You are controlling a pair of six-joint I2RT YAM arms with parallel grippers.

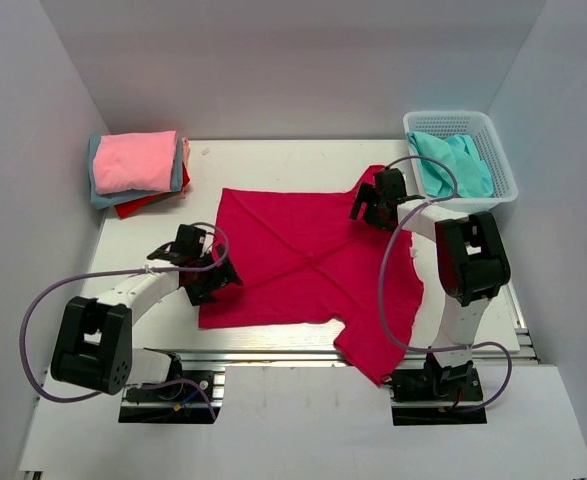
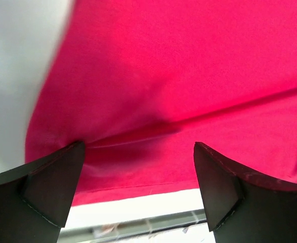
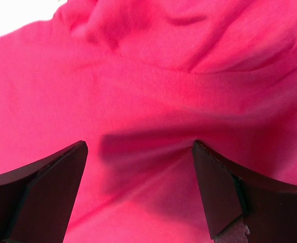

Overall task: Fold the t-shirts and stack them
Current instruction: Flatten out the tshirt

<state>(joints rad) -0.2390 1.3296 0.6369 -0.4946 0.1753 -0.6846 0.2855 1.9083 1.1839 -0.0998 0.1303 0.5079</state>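
Note:
A crimson-magenta t-shirt [image 1: 303, 265] lies spread on the white table [image 1: 273, 160], creased across the middle, one part trailing toward the front edge. My left gripper [image 1: 216, 278] hovers open over its left hem; the wrist view shows that crimson t-shirt [image 2: 178, 76] between the wide-apart fingers [image 2: 52, 182], nothing pinched. My right gripper [image 1: 371, 212] stands open over the shirt's far right corner, with rumpled crimson t-shirt cloth [image 3: 148, 91] under its fingers [image 3: 219, 187]. Folded t-shirts [image 1: 138, 170] in pink, grey-blue and red sit stacked at the far left. A teal t-shirt [image 1: 451, 165] lies in the basket.
A white mesh basket [image 1: 498, 160] stands at the far right corner. Grey walls close in the table on three sides. A metal rail [image 1: 273, 345] runs along the front edge by the arm bases.

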